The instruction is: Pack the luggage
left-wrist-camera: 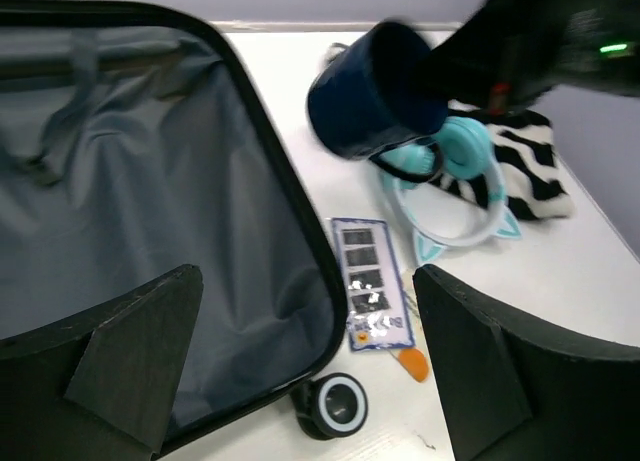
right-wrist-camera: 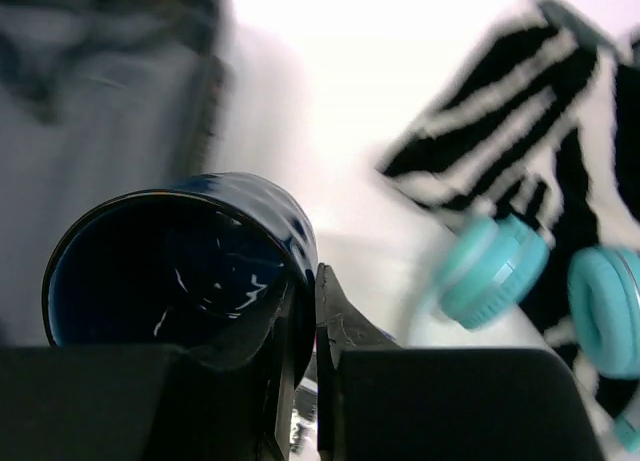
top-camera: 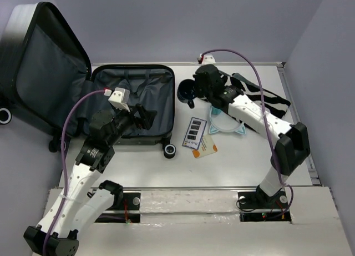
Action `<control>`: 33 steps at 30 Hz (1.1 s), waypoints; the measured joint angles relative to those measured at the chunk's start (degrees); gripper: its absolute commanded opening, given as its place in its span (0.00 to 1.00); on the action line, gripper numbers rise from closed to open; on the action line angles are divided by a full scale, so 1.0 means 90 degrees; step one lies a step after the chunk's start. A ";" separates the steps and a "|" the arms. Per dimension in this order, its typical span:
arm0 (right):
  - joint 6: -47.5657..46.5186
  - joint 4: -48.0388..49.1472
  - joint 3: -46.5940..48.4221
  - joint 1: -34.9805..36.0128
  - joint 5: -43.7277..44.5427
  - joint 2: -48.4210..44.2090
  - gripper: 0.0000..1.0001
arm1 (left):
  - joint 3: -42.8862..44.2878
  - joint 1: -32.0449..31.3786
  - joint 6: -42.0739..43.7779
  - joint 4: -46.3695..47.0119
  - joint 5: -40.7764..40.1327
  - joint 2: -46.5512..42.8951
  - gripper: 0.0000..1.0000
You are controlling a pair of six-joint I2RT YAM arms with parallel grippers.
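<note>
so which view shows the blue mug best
Left wrist: the blue mug shows nearly whole, tilted, slightly blurred. Right wrist gives only its mouth and the wall in the jaws. Top view: small, partly behind the arm.

Glossy, dimpled mug [right-wrist-camera: 250, 206] in the right claw [right-wrist-camera: 305, 326]; matt grey cloth lines the luggage [left-wrist-camera: 150, 181] below the left claw [left-wrist-camera: 310, 331].

Navy mug [top-camera: 185, 91] tilted. Teal headphones [top-camera: 224, 124] at its 4 o'clock, zebra-striped cloth [top-camera: 270, 98] at 3, blue card [top-camera: 194, 132] at 6, orange tag [top-camera: 207, 148] just beside card.
</note>
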 measured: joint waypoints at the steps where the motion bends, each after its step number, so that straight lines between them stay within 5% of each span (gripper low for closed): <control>1: -0.0102 0.0126 0.0121 0.0148 -0.0029 -0.0160 0.07 | 0.0000 0.0002 -0.0019 -0.0070 -0.0253 -0.0036 0.99; 9: -0.0772 0.1042 0.2064 0.0925 -0.0814 0.1071 0.07 | 0.0049 0.0206 -0.0243 -0.0719 -0.2242 -0.0381 0.99; 15: -0.1734 0.0896 0.3279 0.1020 -0.0794 0.2871 0.07 | 0.0112 0.0209 -0.0294 -0.0833 -0.2684 -0.0449 0.99; 23: -0.2742 0.0461 0.3694 0.1132 -0.0070 0.3672 0.08 | 0.0114 0.0175 -0.0338 -0.0913 -0.2885 -0.0454 0.99; 28: -0.3194 0.0806 0.3594 0.1467 0.0527 0.3674 0.42 | 0.0114 0.0175 -0.0340 -0.0925 -0.2934 -0.0493 0.99; 33: -0.3347 0.1360 0.3257 0.2081 0.0937 0.3633 0.52 | 0.0114 0.0180 -0.0342 -0.0937 -0.2958 -0.0556 0.99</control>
